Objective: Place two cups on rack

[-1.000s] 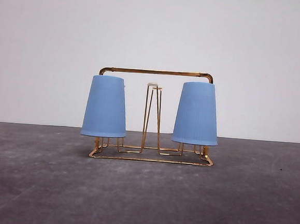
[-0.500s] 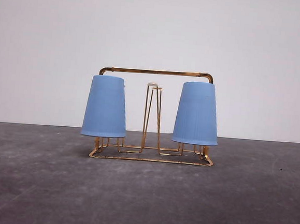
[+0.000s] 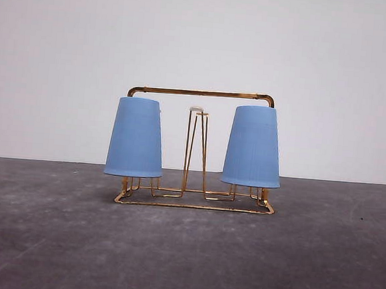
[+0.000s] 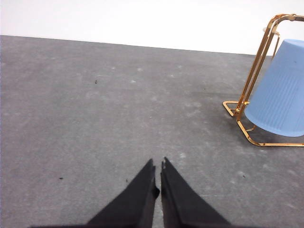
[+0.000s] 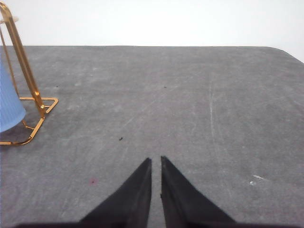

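Observation:
Two light blue ribbed cups sit upside down on the gold wire rack (image 3: 194, 202): one cup (image 3: 135, 138) on the left pegs, the other cup (image 3: 253, 147) on the right pegs. The middle white-tipped peg (image 3: 194, 151) stands bare. In the left wrist view my left gripper (image 4: 157, 167) is shut with nothing in it, well apart from the left cup (image 4: 279, 95) and the rack's end (image 4: 259, 61). In the right wrist view my right gripper (image 5: 156, 161) is shut and holds nothing, away from the rack's end (image 5: 23, 71) and a cup's edge (image 5: 8, 102).
The rack stands mid-table on a dark grey tabletop (image 3: 184, 257) before a white wall (image 3: 201, 38). Open grey surface lies around both grippers. The table's far right corner (image 5: 285, 52) shows in the right wrist view.

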Controlling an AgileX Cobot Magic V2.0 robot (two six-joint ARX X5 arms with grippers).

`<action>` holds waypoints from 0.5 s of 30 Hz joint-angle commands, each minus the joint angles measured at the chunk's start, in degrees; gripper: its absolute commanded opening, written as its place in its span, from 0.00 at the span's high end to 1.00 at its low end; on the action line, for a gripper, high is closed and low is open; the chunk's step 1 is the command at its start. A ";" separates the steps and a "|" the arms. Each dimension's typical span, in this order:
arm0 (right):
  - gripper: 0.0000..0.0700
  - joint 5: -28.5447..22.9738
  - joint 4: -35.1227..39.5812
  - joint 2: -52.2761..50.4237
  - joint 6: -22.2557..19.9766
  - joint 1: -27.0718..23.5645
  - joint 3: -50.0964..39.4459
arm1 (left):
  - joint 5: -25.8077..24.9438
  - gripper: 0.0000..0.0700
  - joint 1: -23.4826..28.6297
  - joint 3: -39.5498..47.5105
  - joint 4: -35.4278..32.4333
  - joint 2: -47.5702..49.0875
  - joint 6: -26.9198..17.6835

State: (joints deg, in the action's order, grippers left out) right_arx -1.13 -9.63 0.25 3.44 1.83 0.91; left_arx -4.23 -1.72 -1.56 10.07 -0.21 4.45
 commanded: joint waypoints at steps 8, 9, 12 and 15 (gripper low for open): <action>0.95 -0.04 0.61 -0.04 0.63 -0.02 -0.17 | 0.17 1.00 0.11 0.85 -0.72 0.02 -0.57; 0.95 -0.04 0.61 -0.04 0.63 -0.02 -0.17 | 0.17 1.00 0.11 0.85 -0.72 0.02 -0.57; 0.95 -0.03 0.62 -0.04 0.63 -0.02 -0.17 | 0.17 1.00 0.11 0.85 -0.72 0.02 -0.57; 0.95 -0.04 0.62 -0.04 0.63 -0.02 -0.17 | 0.17 1.00 0.11 0.85 -0.72 0.02 -0.57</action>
State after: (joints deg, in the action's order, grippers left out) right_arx -1.13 -9.63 0.25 3.44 1.83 0.91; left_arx -4.23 -1.72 -1.56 10.07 -0.21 4.45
